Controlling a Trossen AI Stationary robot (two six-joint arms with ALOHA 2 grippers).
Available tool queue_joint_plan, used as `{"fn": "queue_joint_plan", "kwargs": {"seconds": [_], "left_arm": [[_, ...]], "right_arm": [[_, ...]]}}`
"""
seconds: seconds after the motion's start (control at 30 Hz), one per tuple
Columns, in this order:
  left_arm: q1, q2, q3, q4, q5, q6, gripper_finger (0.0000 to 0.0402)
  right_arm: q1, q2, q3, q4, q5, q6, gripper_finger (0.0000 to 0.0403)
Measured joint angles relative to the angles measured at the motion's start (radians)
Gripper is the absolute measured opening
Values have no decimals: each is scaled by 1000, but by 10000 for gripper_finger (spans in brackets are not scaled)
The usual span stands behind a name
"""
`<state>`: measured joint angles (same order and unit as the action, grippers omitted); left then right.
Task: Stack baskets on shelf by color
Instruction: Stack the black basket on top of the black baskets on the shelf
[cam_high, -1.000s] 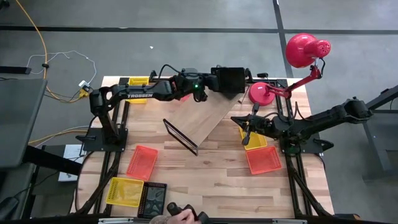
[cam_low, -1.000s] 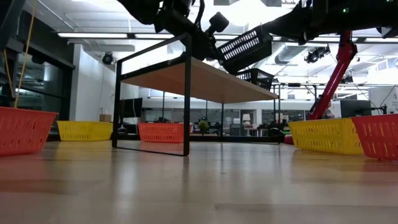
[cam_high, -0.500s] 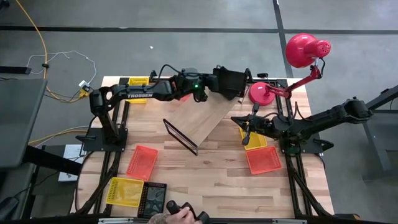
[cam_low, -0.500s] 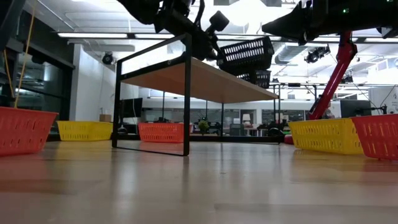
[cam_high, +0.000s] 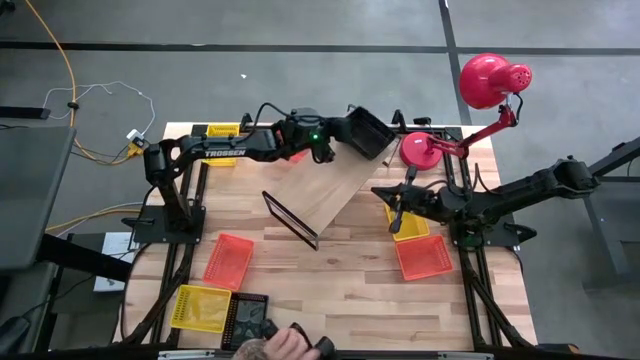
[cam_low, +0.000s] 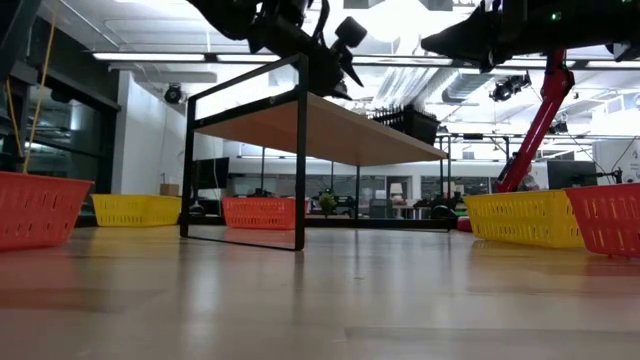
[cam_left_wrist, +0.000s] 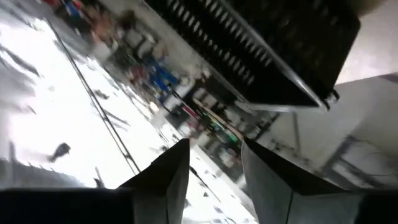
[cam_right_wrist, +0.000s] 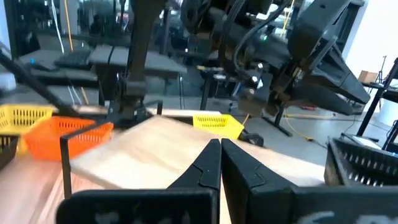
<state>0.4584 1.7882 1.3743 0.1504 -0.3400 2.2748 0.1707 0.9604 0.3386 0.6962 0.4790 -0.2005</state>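
My left gripper (cam_left_wrist: 214, 180) hangs open above the far end of the shelf (cam_high: 325, 185), a light-wood board on a black wire frame (cam_high: 290, 220). Just beyond its fingers a black basket (cam_high: 368, 132) lies on that end of the board, clear of them. The low view shows this black basket (cam_low: 405, 122) on the shelf top. My right gripper (cam_high: 388, 193) is shut and holds nothing. It hovers at the shelf's right side, next to a yellow basket (cam_high: 408, 222) and an orange basket (cam_high: 423, 257) on the table.
An orange basket (cam_high: 229, 260), a yellow basket (cam_high: 200, 305) and a black basket (cam_high: 245, 320) sit near the front left. Another yellow basket (cam_high: 222, 131) is at the far left. A red lamp (cam_high: 485, 85) stands far right. A person's hand (cam_high: 275, 345) shows at the near edge.
My left gripper has opened and let go of the black basket. A second ago it held the basket tilted in the air over the shelf's far end. The basket first levelled out, then dropped onto the shelf top, where another black basket stood.
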Motion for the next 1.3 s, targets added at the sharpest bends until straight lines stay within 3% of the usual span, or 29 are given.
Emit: {"fn": "queue_joint_plan", "kwargs": {"seconds": [0.2,0.37,0.5,0.67,0.77,0.9,1.1,1.3], "left_arm": [[-1,-21,0,88,-114,-128,126],[12,-133,-1,61,-70,-417,82],[61,-264,-1,-61,78,-792,17],[178,-406,0,-264,366,-1303,4],[243,-459,-31,-339,514,-1494,2],[264,-532,-132,-370,586,-1635,1],[174,-707,-347,-383,600,-1819,0],[-67,-921,-462,-514,593,-1957,0]], "right_arm": [[-6,0,2,130,42,-4,0],[-47,1,51,71,69,-10,0],[-74,10,104,-38,68,-7,0],[-88,10,138,-125,68,20,0],[-88,10,138,-131,68,23,0],[-88,10,138,-134,67,53,0],[-87,10,138,-139,65,79,0],[-83,10,138,-145,62,112,0]]}}
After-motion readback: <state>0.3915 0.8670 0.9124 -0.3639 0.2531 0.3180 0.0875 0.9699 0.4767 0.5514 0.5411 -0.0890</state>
